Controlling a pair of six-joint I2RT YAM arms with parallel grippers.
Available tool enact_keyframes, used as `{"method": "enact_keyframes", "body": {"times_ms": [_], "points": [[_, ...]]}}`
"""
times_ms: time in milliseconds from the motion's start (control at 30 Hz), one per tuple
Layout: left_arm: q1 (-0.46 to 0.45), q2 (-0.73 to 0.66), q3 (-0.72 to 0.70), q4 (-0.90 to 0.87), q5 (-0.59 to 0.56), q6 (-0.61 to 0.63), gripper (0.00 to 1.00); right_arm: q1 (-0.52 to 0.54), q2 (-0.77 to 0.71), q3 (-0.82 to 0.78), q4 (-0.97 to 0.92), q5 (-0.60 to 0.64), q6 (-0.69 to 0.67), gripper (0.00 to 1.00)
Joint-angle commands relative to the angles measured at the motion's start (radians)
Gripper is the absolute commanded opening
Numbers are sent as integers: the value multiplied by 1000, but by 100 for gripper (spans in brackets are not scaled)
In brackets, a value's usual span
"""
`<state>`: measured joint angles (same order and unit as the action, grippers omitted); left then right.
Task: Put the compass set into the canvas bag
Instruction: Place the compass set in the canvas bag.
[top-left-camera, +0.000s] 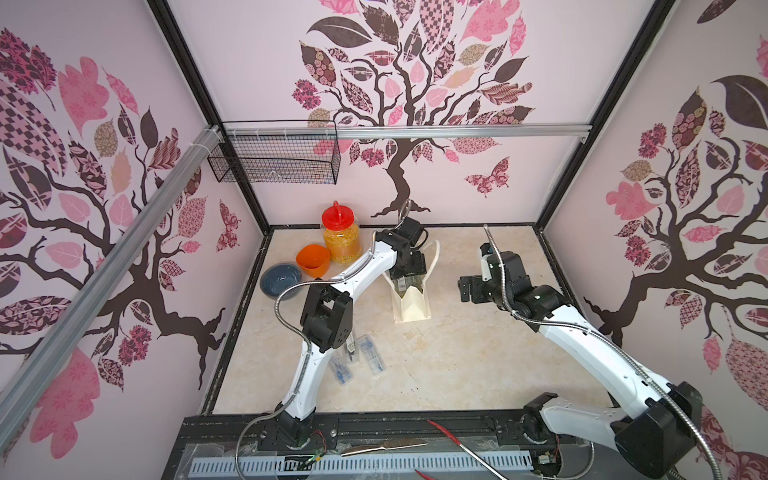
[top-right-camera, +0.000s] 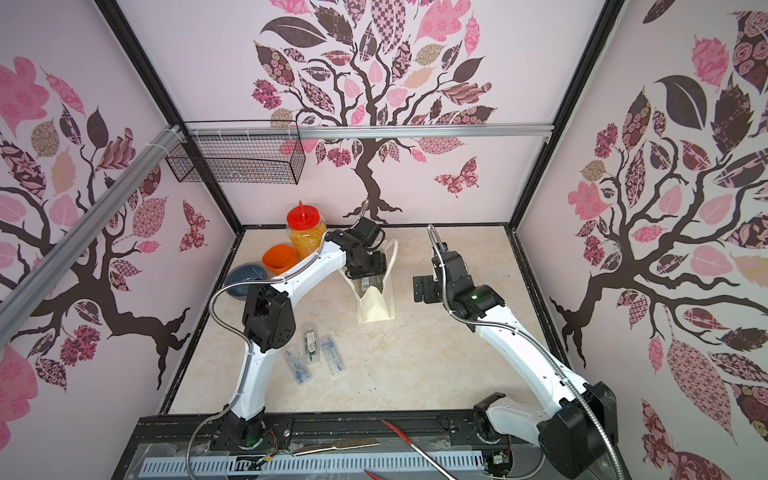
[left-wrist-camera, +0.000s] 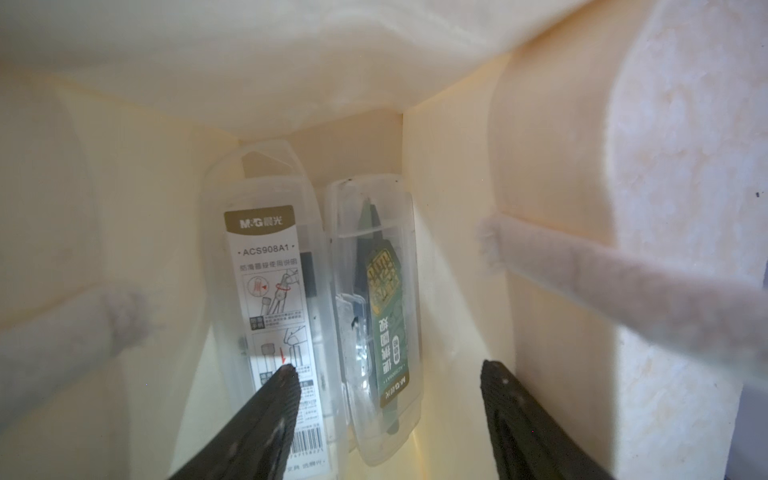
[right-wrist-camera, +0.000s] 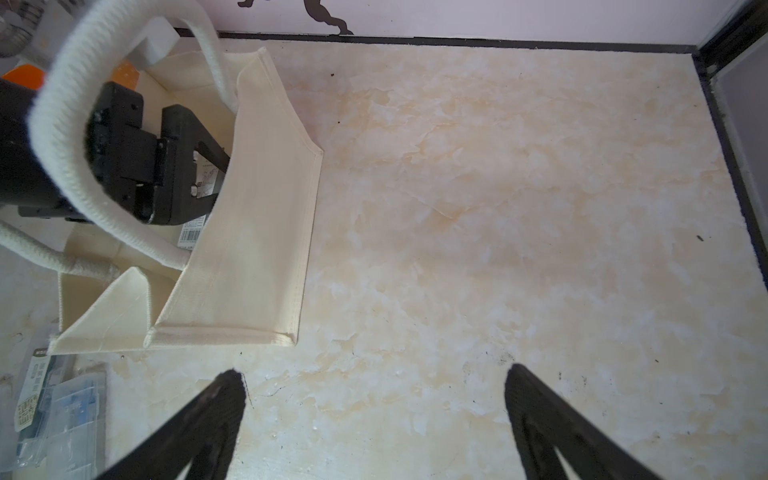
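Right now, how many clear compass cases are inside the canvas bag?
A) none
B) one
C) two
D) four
C: the left wrist view shows a white-labelled case and a green-labelled case side by side inside the canvas bag, beyond the open left gripper.

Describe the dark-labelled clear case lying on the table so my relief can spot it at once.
On the cream marble tabletop, find the left arm's black elbow joint; three clear plastic cases lie beside it. Pick the middle case: it has a dark label, while its two neighbours show blue parts.
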<state>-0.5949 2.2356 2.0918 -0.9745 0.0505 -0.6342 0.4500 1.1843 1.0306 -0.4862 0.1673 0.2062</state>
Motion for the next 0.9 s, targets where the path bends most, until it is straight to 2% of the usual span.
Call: {"method": "enact_keyframes", "body": {"times_ms": [0, 200, 467, 567, 867], "points": [[-1, -75, -19, 15, -7, 5, 77, -4, -34, 11, 11, -6, 8, 100], [-2, -164, 15, -9, -48, 38, 82, -4, -31, 11, 14, -17, 13, 100], [16, -206, 141, -178, -83, 165, 85, -4, -30, 14, 9, -17, 15, 100], [52, -273, 99, -184, -92, 168, 85, -4, -25, 17, 3, -21, 18, 100], [186, -550, -142, -183, -106, 186, 85, -3, -12, 22, -3, -35, 18, 100]]}}
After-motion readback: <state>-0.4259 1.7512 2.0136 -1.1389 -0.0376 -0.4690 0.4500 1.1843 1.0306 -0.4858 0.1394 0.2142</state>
